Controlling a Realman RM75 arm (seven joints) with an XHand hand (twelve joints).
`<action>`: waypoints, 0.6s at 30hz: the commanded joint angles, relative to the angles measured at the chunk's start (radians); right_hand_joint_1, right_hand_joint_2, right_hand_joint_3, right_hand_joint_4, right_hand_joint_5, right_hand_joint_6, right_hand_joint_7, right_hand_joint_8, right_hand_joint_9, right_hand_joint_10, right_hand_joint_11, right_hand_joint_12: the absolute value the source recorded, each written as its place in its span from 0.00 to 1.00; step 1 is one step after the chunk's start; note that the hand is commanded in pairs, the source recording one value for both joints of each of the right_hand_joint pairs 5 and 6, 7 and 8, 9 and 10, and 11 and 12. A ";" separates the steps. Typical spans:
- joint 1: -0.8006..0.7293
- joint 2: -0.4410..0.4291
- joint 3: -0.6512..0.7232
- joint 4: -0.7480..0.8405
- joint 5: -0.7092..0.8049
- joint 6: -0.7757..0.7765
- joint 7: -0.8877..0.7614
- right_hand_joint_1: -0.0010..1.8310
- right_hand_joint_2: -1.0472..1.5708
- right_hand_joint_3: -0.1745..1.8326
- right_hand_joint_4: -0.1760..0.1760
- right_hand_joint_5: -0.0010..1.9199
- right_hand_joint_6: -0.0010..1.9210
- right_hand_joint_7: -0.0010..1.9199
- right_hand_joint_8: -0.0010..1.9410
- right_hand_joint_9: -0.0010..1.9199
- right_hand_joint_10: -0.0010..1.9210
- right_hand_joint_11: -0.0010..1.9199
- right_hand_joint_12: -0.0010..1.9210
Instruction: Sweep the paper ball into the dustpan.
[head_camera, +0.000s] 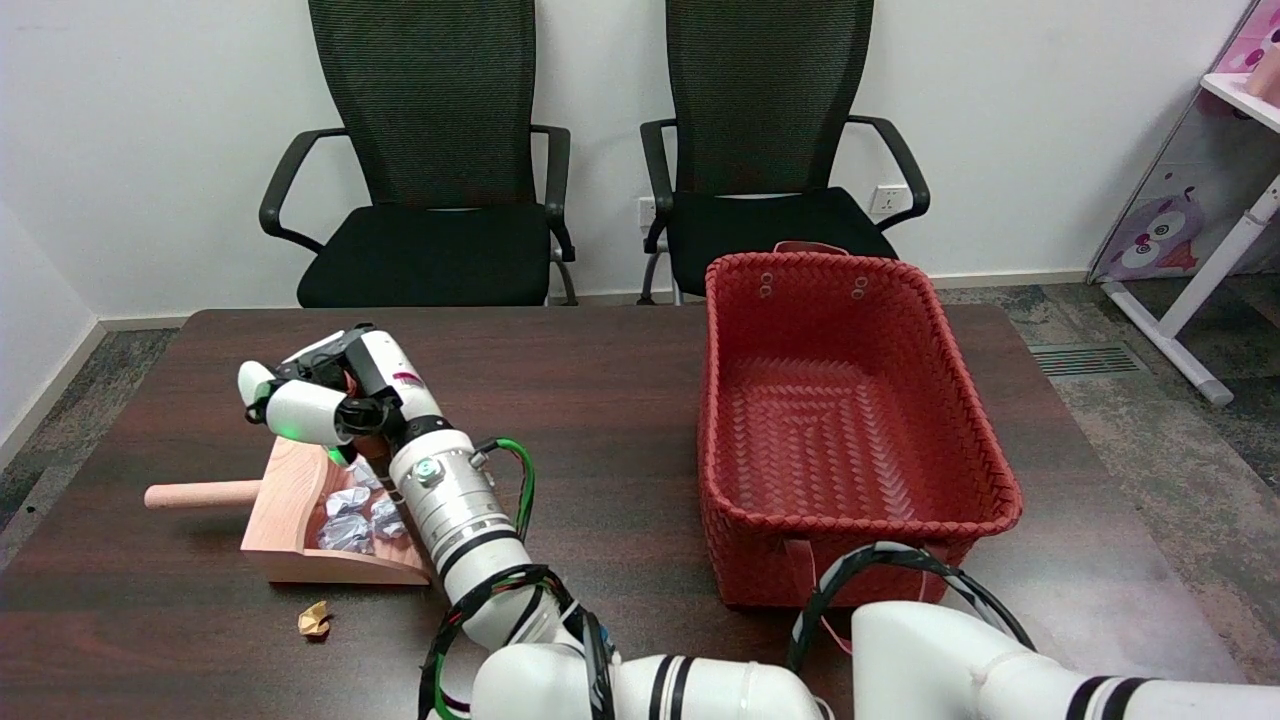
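A wooden dustpan (285, 500) lies on the dark table's left side, its round handle (200, 493) pointing left. Several silver paper balls (352, 518) sit inside it. A tan paper ball (314, 619) lies on the table just in front of the pan. My right hand (320, 398) hovers over the pan's far edge. Its fingers are curled around a brown brush (352, 384), most of which is hidden. The forearm (445, 500) crosses the pan's right side and covers part of it.
A large red woven basket (960, 400) stands on the table's right half. Two black office chairs (430, 200) wait behind the far edge. A white table stands on the floor at the right.
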 joint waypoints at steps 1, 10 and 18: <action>0.096 -0.035 0.013 0.158 -0.003 -0.014 0.357 0.50 0.93 0.83 1.00 1.00 1.00 1.00 0.99 1.00 1.00 1.00 1.00; 0.170 -0.004 0.045 0.175 0.047 0.000 0.568 0.47 1.00 0.62 1.00 1.00 1.00 1.00 0.99 1.00 1.00 1.00 1.00; 0.201 0.029 0.047 0.126 0.047 0.023 0.770 0.52 1.00 0.52 1.00 1.00 1.00 1.00 0.99 1.00 1.00 1.00 1.00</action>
